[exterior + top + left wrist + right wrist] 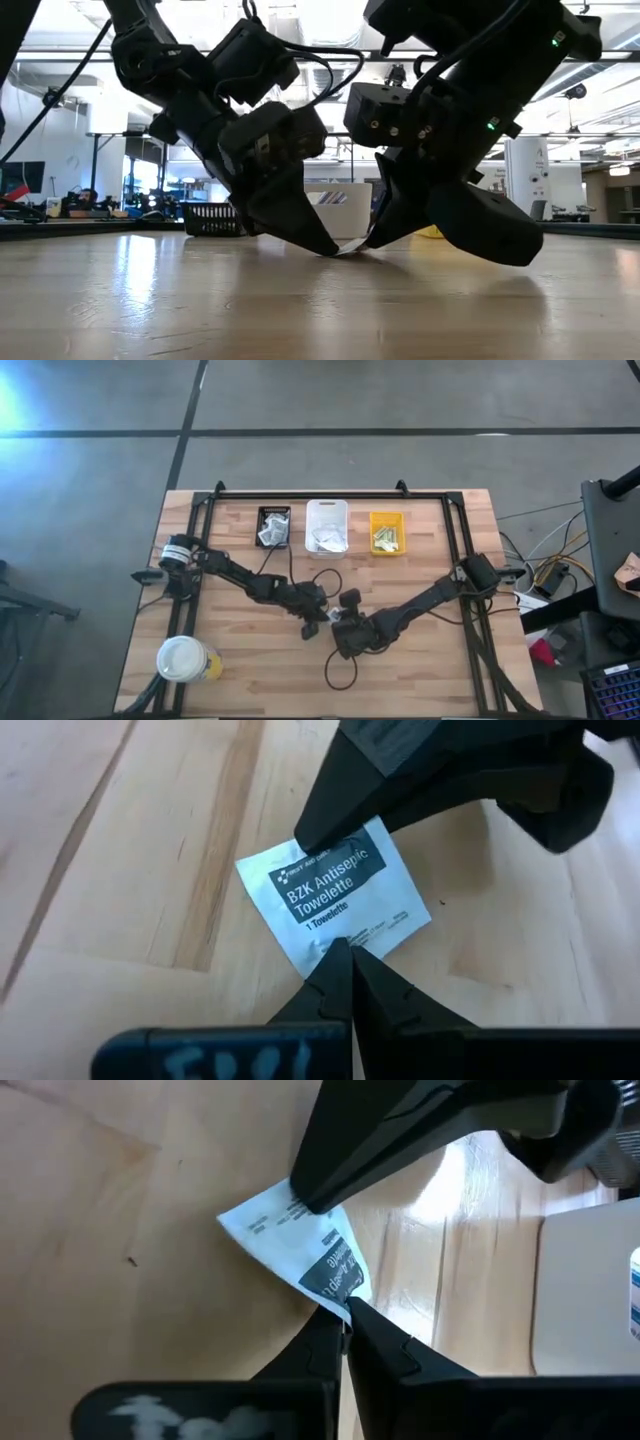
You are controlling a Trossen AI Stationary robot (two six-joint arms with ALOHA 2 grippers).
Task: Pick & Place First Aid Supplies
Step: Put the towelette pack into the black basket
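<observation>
One first aid packet [335, 890], a white square with a dark patch printed "BZK Antiseptic Towelette", sits between both grippers near the table's middle [325, 625]. My left gripper [345, 958] is shut on one edge and my right gripper [343, 1328] is shut on the opposite end. In the low view the two sets of fingers meet tip to tip just above the wood, with the thin packet [350, 247] spanning between them. More packets lie in the black bin [273, 526], the white bin [326, 526] and the yellow bin [388, 532] at the far side. My left gripper pinches the packet's plain white edge [335, 935], opposite the dark patch, between its two fingertips, slanting down from the table's left. Whether the packet touches the wood I cannot tell. My right gripper pinches the packet's dark-patch end [340, 1295] at the fingertips, slanting down from the table's right. The packet is tilted and slightly bent between the two holds.
A large white-lidded cup [183, 658] stands at the near left corner. The three bins line the far edge inside the black frame rails [330, 493]. Bare wood [430, 660] lies near the right and the near edge. Cables trail under both arms.
</observation>
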